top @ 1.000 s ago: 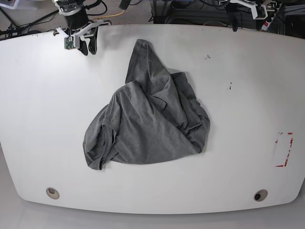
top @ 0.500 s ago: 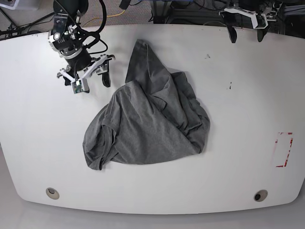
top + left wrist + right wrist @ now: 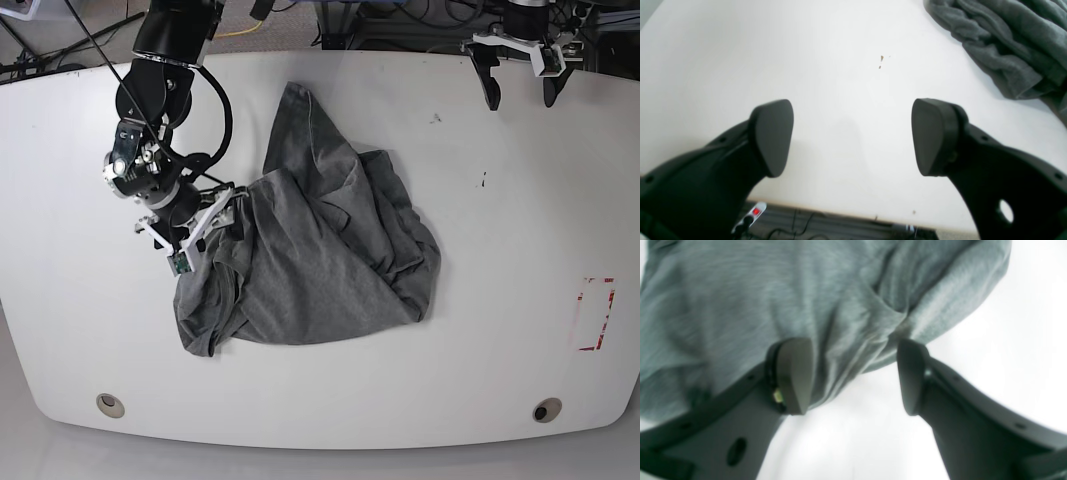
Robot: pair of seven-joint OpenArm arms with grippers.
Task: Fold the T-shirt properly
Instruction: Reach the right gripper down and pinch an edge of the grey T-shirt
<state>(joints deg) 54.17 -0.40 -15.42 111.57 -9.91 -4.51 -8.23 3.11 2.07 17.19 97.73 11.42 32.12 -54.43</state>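
Over the table's (image 3: pixel 80 200) left side, the right gripper (image 3: pixel 212 240) spreads its fingers, empty, above the shirt's edge, presumably lining up a pinch. The grey T-shirt (image 3: pixel 320 270) lies rumpled mid-table, reaching toward the back edge, likely needing smoothing first. By the back right corner, the left gripper (image 3: pixel 521 98) hangs wide open, holding nothing, perhaps keeping clear.
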